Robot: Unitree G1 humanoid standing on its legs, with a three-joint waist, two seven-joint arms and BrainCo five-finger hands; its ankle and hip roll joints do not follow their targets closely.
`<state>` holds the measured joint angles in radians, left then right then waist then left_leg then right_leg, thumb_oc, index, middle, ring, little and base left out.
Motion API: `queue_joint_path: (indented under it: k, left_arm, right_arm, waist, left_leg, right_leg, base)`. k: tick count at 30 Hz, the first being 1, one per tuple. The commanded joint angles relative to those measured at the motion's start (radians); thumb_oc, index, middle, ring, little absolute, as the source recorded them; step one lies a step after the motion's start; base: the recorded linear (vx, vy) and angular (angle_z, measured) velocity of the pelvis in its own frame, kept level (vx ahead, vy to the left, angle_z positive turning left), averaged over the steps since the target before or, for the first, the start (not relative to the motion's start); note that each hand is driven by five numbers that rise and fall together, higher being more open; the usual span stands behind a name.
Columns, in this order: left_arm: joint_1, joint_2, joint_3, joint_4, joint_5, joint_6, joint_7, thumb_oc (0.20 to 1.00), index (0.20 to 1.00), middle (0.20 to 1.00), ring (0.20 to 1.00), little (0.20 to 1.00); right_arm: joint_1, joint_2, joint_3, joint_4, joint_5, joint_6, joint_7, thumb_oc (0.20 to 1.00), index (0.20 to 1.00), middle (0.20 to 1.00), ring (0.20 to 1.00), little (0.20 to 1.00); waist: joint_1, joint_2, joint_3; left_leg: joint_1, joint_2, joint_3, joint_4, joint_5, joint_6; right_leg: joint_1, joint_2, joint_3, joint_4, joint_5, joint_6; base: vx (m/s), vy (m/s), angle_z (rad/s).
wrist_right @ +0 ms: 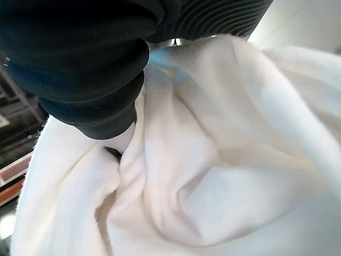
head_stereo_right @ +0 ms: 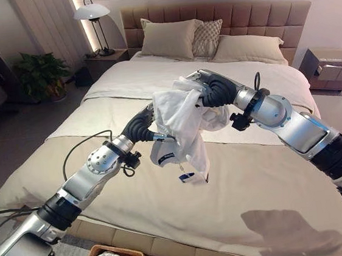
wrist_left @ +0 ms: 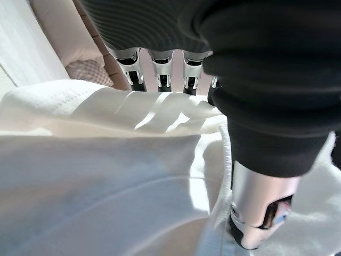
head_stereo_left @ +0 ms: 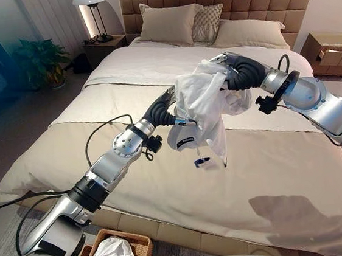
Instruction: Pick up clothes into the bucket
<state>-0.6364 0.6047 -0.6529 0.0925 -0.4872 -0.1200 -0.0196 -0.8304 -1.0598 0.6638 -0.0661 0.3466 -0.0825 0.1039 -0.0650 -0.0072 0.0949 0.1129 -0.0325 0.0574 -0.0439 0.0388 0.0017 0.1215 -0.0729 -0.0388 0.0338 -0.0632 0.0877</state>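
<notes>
Beige bedding [head_stereo_left: 273,172] lies beneath the white garment [head_stereo_left: 201,109], lifted clear between both hands, the wicker bucket [head_stereo_right: 126,253] down at the bedside. Left wrist view: the left hand [wrist_left: 160,69] is open against cloth. Right wrist view: the right hand's [wrist_right: 96,80] fingers are buried, grip unclear; carrying should stay gathered, swinging low-left.

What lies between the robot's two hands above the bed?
The white garment, bunched and hanging above the bed, fills the stretch between the left hand and right hand, as the left eye view shows.

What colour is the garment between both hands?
White garment, clearest in the right eye view.
</notes>
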Motion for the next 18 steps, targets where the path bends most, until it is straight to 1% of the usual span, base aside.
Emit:
queue_joint_path:
  k: [1, 4, 6, 7, 8, 10, 14, 16, 17, 18]
  left_arm:
    - [-0.109, -0.048, -0.056, 0.084, -0.043, -0.017, 0.021, 1.000, 1.000, 1.000, 1.000, 1.000]
    - [-0.140, -0.058, -0.080, 0.069, -0.085, -0.013, 0.014, 1.000, 1.000, 1.000, 1.000, 1.000]
    - [-0.165, -0.049, -0.108, 0.048, -0.129, -0.010, -0.001, 1.000, 1.000, 1.000, 1.000, 1.000]
    - [-0.209, -0.018, -0.159, 0.029, -0.185, -0.009, -0.028, 1.000, 1.000, 1.000, 1.000, 1.000]
    - [-0.209, -0.017, -0.159, 0.029, -0.185, -0.009, -0.028, 1.000, 1.000, 1.000, 1.000, 1.000]
    - [-0.250, 0.037, -0.208, -0.005, -0.251, -0.004, -0.057, 1.000, 1.000, 1.000, 1.000, 1.000]
    - [-0.298, 0.112, -0.288, -0.049, -0.402, 0.015, -0.115, 1.000, 1.000, 1.000, 1.000, 1.000]
    - [-0.313, 0.154, -0.332, -0.069, -0.510, 0.042, -0.171, 1.000, 1.000, 1.000, 1.000, 1.000]
    - [-0.313, 0.155, -0.332, -0.069, -0.510, 0.042, -0.171, 1.000, 1.000, 1.000, 1.000, 1.000]
    - [-0.320, 0.173, -0.351, -0.079, -0.543, 0.059, -0.199, 1.000, 1.000, 1.000, 1.000, 1.000]
  right_arm:
    - [-0.077, 0.012, 0.005, -0.035, 0.042, -0.043, -0.006, 0.200, 0.200, 0.200, 0.200, 0.200]
    - [-0.073, 0.023, 0.007, -0.043, 0.050, -0.039, -0.004, 0.200, 0.200, 0.200, 0.200, 0.200]
    - [-0.074, 0.022, 0.011, -0.042, 0.049, -0.041, -0.006, 0.200, 0.200, 0.200, 0.200, 0.200]
    - [-0.081, 0.022, 0.019, -0.042, 0.057, -0.044, -0.007, 0.200, 0.200, 0.200, 0.200, 0.200]
    - [-0.081, 0.022, 0.019, -0.042, 0.058, -0.044, -0.007, 0.200, 0.200, 0.200, 0.200, 0.200]
    - [-0.082, 0.020, 0.026, -0.036, 0.069, -0.047, -0.009, 0.200, 0.200, 0.200, 0.200, 0.200]
    - [-0.092, 0.020, 0.046, -0.027, 0.084, -0.056, -0.013, 0.200, 0.200, 0.200, 0.200, 0.200]
    - [-0.098, 0.026, 0.063, -0.018, 0.093, -0.063, -0.014, 0.200, 0.200, 0.200, 0.200, 0.200]
    - [-0.098, 0.026, 0.064, -0.017, 0.093, -0.063, -0.014, 0.200, 0.200, 0.200, 0.200, 0.200]
    - [-0.100, 0.030, 0.071, -0.011, 0.094, -0.065, -0.013, 0.200, 0.200, 0.200, 0.200, 0.200]
  waist:
    - [0.021, -0.042, -0.065]
    - [0.021, -0.043, -0.061]
    - [0.022, -0.043, -0.058]
    - [0.021, -0.042, -0.056]
    - [0.021, -0.042, -0.056]
    - [0.022, -0.040, -0.058]
    - [0.020, -0.036, -0.063]
    - [0.019, -0.031, -0.068]
    - [0.018, -0.032, -0.068]
    - [0.018, -0.030, -0.071]
  left_leg:
    - [-0.037, 0.008, -0.029, 0.083, -0.072, -0.027]
    - [-0.041, 0.007, -0.035, 0.086, -0.070, -0.028]
    - [-0.045, 0.006, -0.039, 0.089, -0.068, -0.030]
    - [-0.048, 0.006, -0.041, 0.089, -0.065, -0.033]
    - [-0.048, 0.006, -0.041, 0.089, -0.065, -0.033]
    - [-0.052, 0.007, -0.044, 0.088, -0.062, -0.036]
    - [-0.053, 0.008, -0.047, 0.084, -0.057, -0.041]
    - [-0.051, 0.008, -0.048, 0.082, -0.056, -0.043]
    - [-0.050, 0.008, -0.048, 0.082, -0.056, -0.043]
    - [-0.050, 0.008, -0.048, 0.080, -0.056, -0.044]
  right_leg:
    - [-0.052, -0.037, -0.038, 0.017, 0.051, 0.033]
    - [-0.051, -0.039, -0.045, 0.018, 0.051, 0.032]
    - [-0.048, -0.040, -0.051, 0.018, 0.051, 0.032]
    - [-0.047, -0.041, -0.059, 0.015, 0.053, 0.033]
    - [-0.047, -0.041, -0.059, 0.015, 0.053, 0.033]
    - [-0.047, -0.042, -0.066, 0.013, 0.055, 0.033]
    - [-0.045, -0.044, -0.077, 0.006, 0.059, 0.035]
    - [-0.044, -0.045, -0.079, 0.005, 0.062, 0.037]
    - [-0.044, -0.045, -0.079, 0.005, 0.062, 0.037]
    - [-0.042, -0.046, -0.079, 0.003, 0.063, 0.038]
  base:
    - [-0.02, 0.007, 0.05]
    - [-0.02, 0.005, 0.06]
    - [-0.02, 0.002, 0.11]
    - [-0.02, 0.004, 0.16]
    - [-0.03, 0.002, 0.17]
    - [-0.01, 0.000, 0.12]
    - [0.00, 0.003, 0.09]
    - [0.00, 0.009, 0.11]
    - [0.01, 0.008, 0.10]
    - [0.01, 0.002, 0.05]
